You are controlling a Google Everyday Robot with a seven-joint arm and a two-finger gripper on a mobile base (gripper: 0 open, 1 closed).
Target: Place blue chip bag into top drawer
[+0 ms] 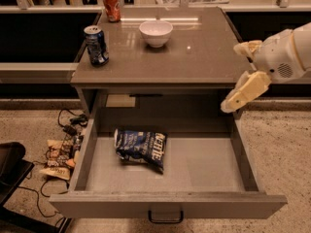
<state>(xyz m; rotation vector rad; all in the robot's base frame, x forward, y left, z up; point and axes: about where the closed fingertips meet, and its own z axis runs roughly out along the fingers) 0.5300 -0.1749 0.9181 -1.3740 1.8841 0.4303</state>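
Camera view: blue chip bag [141, 148] in top drawer [206, 165]; gripper [232, 77] empty, spread, over rt wall.

The blue chip bag [141, 148] lies in the top drawer [167, 205], left of centre. A bowl [155, 33] and two cans [96, 45] [112, 5] stand on the table [204, 57] above. The gripper [233, 77] hangs over the drawer's right rear corner.
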